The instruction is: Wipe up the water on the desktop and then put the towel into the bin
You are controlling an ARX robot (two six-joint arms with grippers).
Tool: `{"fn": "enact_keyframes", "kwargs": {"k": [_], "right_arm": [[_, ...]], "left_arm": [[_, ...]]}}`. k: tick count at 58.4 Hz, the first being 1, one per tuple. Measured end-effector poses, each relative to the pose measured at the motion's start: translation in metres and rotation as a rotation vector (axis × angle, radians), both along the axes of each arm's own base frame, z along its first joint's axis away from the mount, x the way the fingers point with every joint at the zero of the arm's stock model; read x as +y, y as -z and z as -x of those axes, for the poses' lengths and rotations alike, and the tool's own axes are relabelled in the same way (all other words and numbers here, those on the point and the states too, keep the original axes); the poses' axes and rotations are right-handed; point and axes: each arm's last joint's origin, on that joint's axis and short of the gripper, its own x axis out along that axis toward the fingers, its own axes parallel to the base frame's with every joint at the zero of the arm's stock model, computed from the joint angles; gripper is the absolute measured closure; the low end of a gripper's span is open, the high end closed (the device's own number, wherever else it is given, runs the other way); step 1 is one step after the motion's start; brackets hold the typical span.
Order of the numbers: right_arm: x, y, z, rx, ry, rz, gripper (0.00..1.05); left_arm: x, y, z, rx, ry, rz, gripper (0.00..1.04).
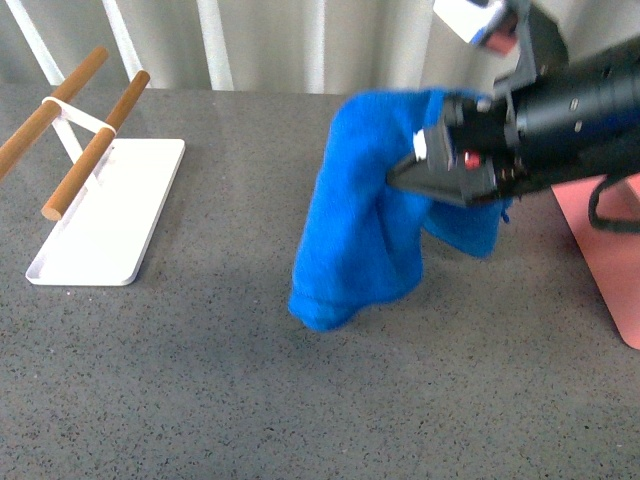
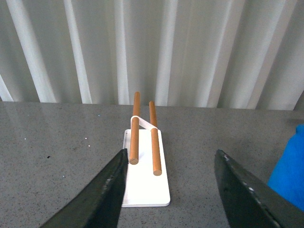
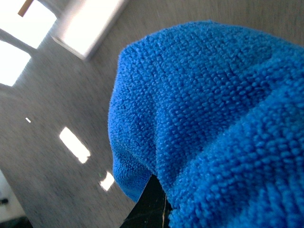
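Desktop [image 1: 200, 400], speckled grey, fills the near foreground and carries everything; towel [image 1: 365, 220] hangs bunched over its middle, lowest fold at or just above the surface, contact unclear, left of the pink bin [image 1: 612, 265] and outside it. Right gripper [image 1: 405, 175] extends from the right, fingers pinched onto the towel's upper fold. White tray [image 1: 110, 235] with 2 wooden rods [image 1: 95, 160] sits far left, well apart from the towel; left gripper [image 2: 172, 153] faces it, fingers [image 2: 111, 190] spread wide.
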Motion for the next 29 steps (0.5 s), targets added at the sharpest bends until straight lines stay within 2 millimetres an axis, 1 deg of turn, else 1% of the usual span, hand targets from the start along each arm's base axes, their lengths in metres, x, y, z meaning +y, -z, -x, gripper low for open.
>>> {"fn": "enact_keyframes", "kwargs": {"k": [2, 9, 10, 13, 19, 23, 29], "right_arm": [[-0.004, 0.009, 0.000, 0.045, -0.002, 0.059, 1.01], [-0.020, 0.031, -0.001, 0.131, 0.004, 0.253, 1.01], [-0.024, 0.036, -0.001, 0.144, 0.005, 0.303, 1.01], [-0.030, 0.043, -0.003, 0.156, 0.004, 0.366, 1.01], [-0.042, 0.056, -0.010, 0.167, 0.008, 0.470, 1.01], [-0.049, 0.061, -0.020, 0.162, 0.012, 0.524, 1.01], [-0.054, 0.065, -0.037, 0.148, 0.013, 0.572, 1.01]], "left_arm": [[0.000, 0.000, 0.000, 0.000, 0.000, 0.000, 0.33], [0.000, 0.000, 0.000, 0.000, 0.000, 0.000, 0.13], [0.000, 0.000, 0.000, 0.000, 0.000, 0.000, 0.12], [0.000, 0.000, 0.000, 0.000, 0.000, -0.001, 0.05], [0.000, 0.000, 0.000, 0.000, 0.000, -0.002, 0.07], [0.000, 0.000, 0.000, 0.000, 0.000, -0.002, 0.07], [0.000, 0.000, 0.000, 0.000, 0.000, -0.002, 0.07]]}}
